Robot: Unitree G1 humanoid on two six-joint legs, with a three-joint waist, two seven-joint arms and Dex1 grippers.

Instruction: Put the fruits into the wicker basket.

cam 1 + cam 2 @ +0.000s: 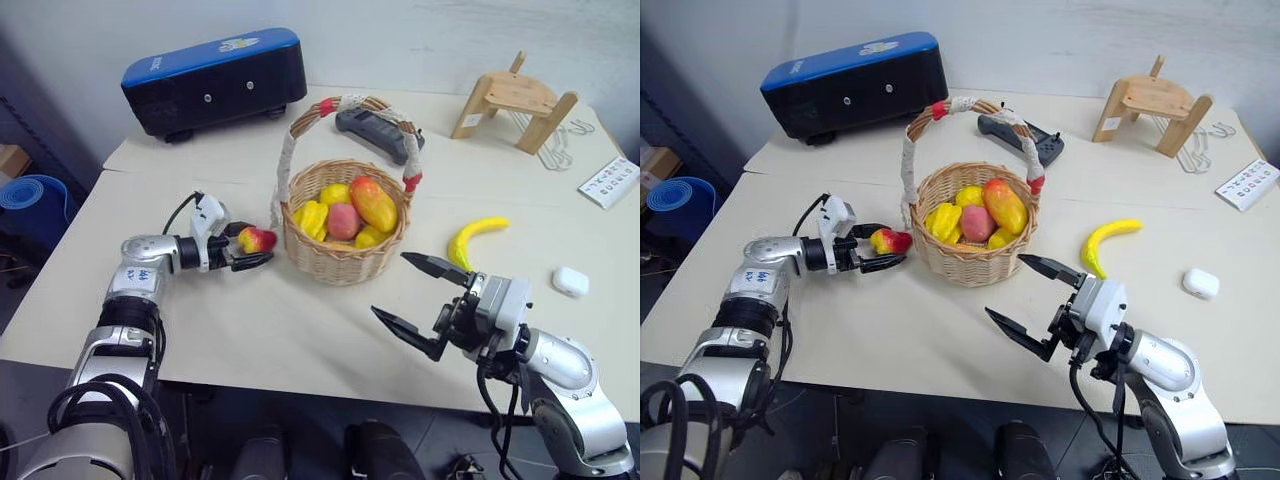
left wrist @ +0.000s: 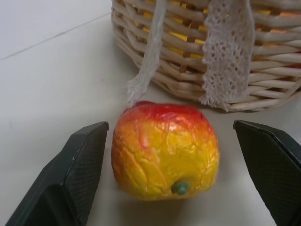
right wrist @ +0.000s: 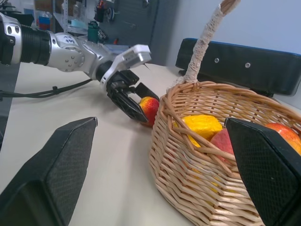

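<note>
A small red-and-yellow apple-like fruit [image 1: 258,239] lies on the table just left of the wicker basket [image 1: 335,262]. My left gripper [image 1: 256,246] is open around it, one finger on each side. The left wrist view shows gaps between the fruit [image 2: 164,150] and both fingers [image 2: 70,174]. The basket holds several fruits, among them a pink peach [image 1: 343,220] and an orange-red one [image 1: 374,202]. A yellow banana [image 1: 474,238] lies on the table right of the basket. My right gripper [image 1: 389,283] hangs open and empty over the table in front of the basket.
A black-and-blue case [image 1: 215,80] and a dark handheld device [image 1: 378,132] sit behind the basket. At the back right stand a wooden stand [image 1: 515,100], wire hooks [image 1: 560,145] and a printed card [image 1: 610,180]. A small white oval case [image 1: 570,281] lies right of the banana.
</note>
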